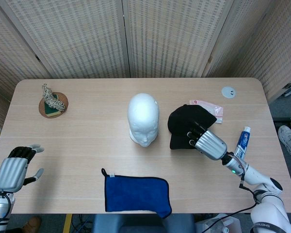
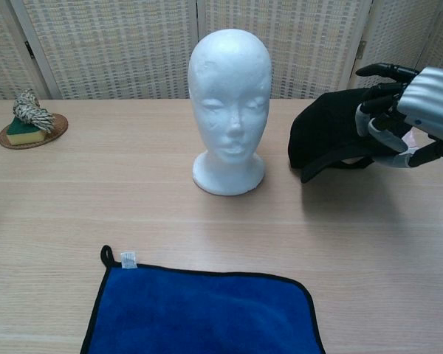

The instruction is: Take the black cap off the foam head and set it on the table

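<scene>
The white foam head [image 1: 143,119] [image 2: 229,110] stands bare at the table's middle. To its right, the black cap [image 1: 185,123] [image 2: 326,136] hangs low over the table, or touches it, in my right hand [image 1: 204,141] [image 2: 406,118], whose fingers hold its right front edge. My left hand [image 1: 14,166] hovers at the table's near left corner with fingers apart and nothing in it; the chest view does not show it.
A blue cloth [image 1: 136,193] [image 2: 203,313] lies at the front edge. A pink packet [image 1: 209,109] sits behind the cap, a toothpaste tube [image 1: 243,139] to its right, a small white disc [image 1: 228,91] at back right. A coaster with sponge [image 1: 52,102] [image 2: 26,122] is far left.
</scene>
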Robot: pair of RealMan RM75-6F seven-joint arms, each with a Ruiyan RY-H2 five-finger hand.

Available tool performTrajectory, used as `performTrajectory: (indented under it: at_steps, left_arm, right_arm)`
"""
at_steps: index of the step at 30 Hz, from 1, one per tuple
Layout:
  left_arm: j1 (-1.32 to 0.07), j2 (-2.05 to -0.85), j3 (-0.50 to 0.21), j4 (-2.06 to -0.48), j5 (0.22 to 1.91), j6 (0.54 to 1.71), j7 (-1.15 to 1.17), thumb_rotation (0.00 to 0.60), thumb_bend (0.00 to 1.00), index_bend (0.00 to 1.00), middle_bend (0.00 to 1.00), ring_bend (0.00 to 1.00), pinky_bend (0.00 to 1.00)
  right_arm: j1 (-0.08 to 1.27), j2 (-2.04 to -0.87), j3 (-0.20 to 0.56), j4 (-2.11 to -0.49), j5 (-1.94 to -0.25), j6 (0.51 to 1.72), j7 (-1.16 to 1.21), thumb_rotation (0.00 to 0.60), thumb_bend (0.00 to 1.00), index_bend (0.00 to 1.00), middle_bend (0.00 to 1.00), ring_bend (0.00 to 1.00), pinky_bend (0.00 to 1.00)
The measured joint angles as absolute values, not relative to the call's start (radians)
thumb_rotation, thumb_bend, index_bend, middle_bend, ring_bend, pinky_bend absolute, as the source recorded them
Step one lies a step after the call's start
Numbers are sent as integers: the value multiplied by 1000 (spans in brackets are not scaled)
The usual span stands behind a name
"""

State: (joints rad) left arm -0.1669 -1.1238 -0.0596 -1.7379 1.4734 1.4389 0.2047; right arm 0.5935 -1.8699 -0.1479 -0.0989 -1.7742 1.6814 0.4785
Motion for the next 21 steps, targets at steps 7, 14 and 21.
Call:
performTrajectory:
  at_steps: [7, 14, 21]
  left_arm:
    - [-166, -1121, -58, -1742, 1477, 1441, 207, 600, 218, 298, 256, 246, 181]
    - [-167, -1119, -56, -1746, 1480, 1439, 208, 600, 218, 298, 256, 246, 181]
    - [-169, -1119, -56, -1747, 1481, 1436, 208, 600, 218, 298, 255, 246, 181]
  right_arm:
    - [578, -1870, -134, -100, -1753, 1671, 480, 600, 30, 552, 359, 227, 31]
    - [559, -1867, -122, -99, -1732, 1632, 477, 600, 0, 447, 296, 176, 13]
    - [538, -1872, -93, -105, -1694, 1562, 462, 600, 0, 104, 95, 12, 0]
